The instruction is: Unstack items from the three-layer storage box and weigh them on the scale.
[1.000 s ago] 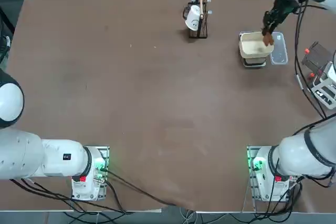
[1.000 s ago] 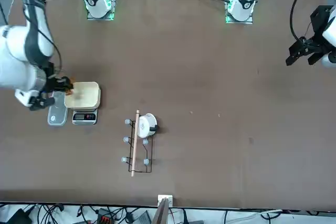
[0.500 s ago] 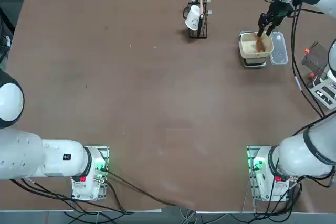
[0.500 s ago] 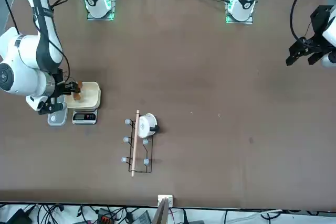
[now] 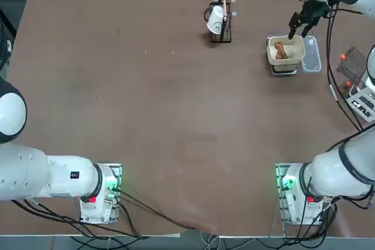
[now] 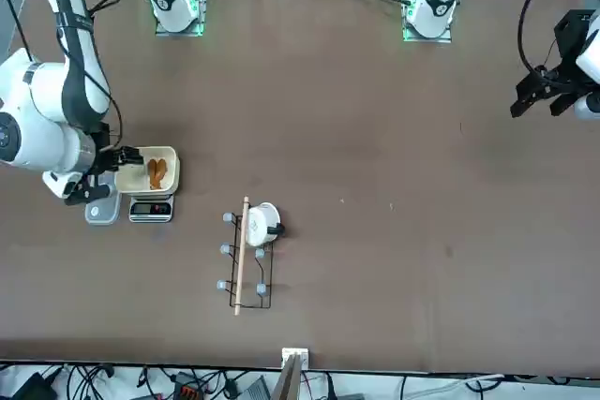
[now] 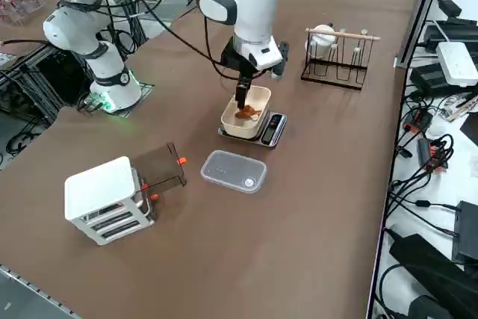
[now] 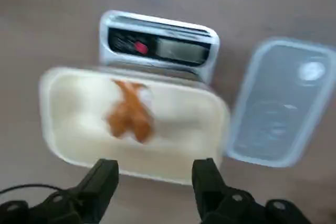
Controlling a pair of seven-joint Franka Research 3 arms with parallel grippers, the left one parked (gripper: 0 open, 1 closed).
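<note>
Wrist view: right gripper [image 8: 155, 182], jaws spread and empty, hovers over the tray [image 8: 58, 145]; brown pieces [image 8: 130, 114] look light, stiff (pinch mid-length).

The right gripper [image 8: 155, 182] has released the brown item [image 8: 129, 114] into the scale [image 8: 73, 145] tray.

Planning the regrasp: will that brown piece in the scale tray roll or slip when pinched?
The brown piece looks lumpy and forked, so probably won't roll. It lies loose in the cream tray, so a nudge likely slides it. The right gripper stands open above the tray.
</note>
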